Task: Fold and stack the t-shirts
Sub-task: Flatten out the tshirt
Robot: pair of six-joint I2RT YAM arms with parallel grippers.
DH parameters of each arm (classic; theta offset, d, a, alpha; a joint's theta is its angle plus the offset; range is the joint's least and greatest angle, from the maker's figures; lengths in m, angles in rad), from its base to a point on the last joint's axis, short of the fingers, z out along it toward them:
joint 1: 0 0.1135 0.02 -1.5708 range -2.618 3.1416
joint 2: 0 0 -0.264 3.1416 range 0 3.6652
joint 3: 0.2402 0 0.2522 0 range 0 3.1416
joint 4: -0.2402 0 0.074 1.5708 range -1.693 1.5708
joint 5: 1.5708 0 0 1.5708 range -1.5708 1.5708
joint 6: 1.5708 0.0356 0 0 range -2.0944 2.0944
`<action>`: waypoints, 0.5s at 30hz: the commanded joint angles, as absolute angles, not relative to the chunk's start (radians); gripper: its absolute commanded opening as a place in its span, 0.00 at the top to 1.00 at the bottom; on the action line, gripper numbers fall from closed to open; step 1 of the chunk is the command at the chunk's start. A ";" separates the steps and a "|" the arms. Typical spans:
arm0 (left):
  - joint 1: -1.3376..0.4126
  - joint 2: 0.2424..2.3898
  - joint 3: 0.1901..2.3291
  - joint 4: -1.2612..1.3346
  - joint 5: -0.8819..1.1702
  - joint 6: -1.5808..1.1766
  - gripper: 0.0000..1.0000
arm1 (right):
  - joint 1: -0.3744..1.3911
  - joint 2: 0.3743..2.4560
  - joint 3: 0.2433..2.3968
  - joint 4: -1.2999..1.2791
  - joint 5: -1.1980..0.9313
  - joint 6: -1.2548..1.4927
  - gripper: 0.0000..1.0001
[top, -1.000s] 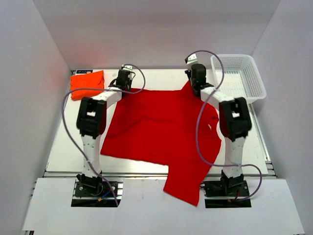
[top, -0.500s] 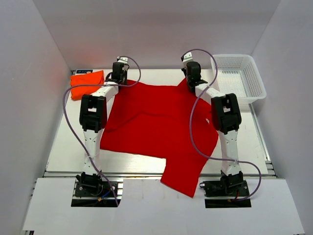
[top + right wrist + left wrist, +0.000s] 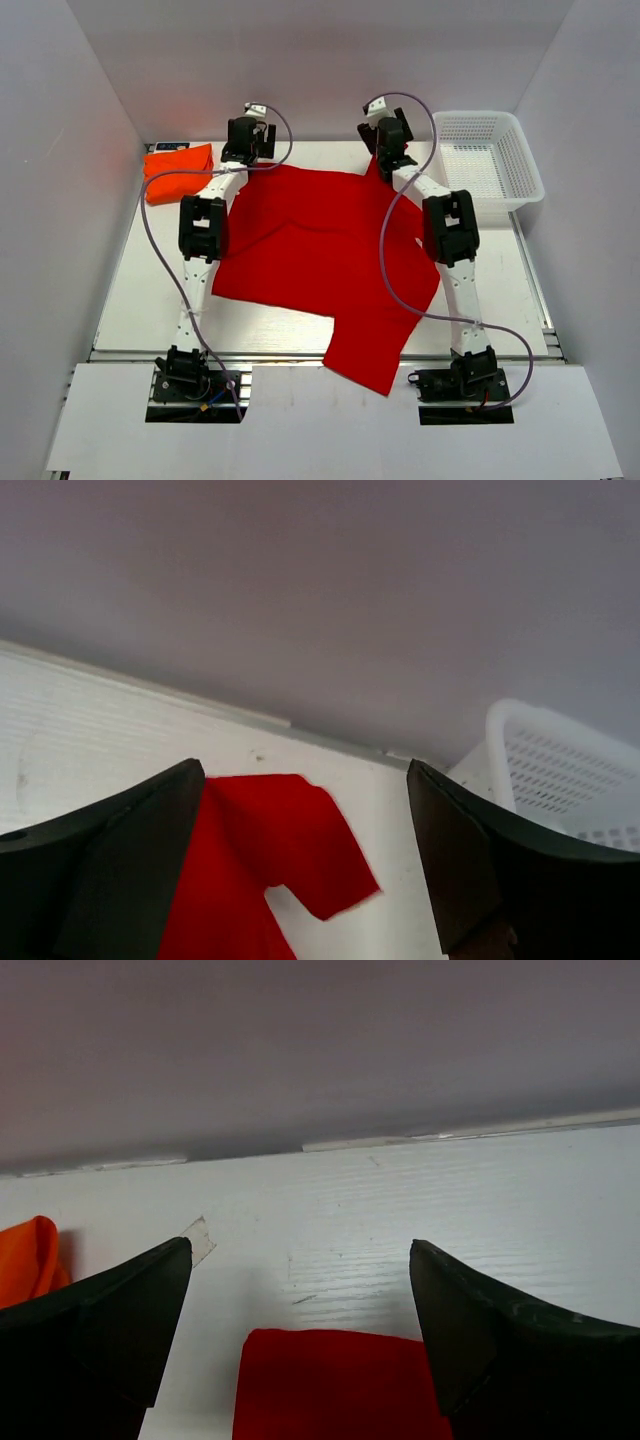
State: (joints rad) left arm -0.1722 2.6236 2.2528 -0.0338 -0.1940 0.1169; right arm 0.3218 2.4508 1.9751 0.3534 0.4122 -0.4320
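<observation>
My left hand (image 3: 300,1260) and right hand (image 3: 303,772) both stand released at the far edge of the bench (image 3: 135,310), nothing between the fingers; a second ago they were clenched and nearer. The red t-shirt (image 3: 320,260) lies spread out, dragged farther back, one part overhanging the near edge. It's light, limp cotton, so I'd pinch corners or hems. The orange t-shirt (image 3: 178,168) sits folded far left.

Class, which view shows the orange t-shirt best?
Top external: the folded orange t-shirt shows almost whole, far left on the table. Left wrist catches only its edge; right wrist shows none of it.
</observation>
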 commanded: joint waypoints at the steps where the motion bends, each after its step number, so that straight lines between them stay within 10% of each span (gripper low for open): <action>1: -0.161 2.597 2.333 -0.087 -0.216 0.092 0.00 | 0.327 2.523 2.124 0.369 0.431 -0.491 0.10; 15: -0.192 2.033 1.791 -0.357 -0.080 -0.130 0.00 | 0.348 1.956 1.628 -0.245 0.119 0.161 0.10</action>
State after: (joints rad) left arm -0.1673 2.2097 1.8908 -0.2398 -0.1299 -0.0296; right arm 0.3397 2.0811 1.7615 -0.0731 0.2550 -0.0723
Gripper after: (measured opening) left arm 0.995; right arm 0.902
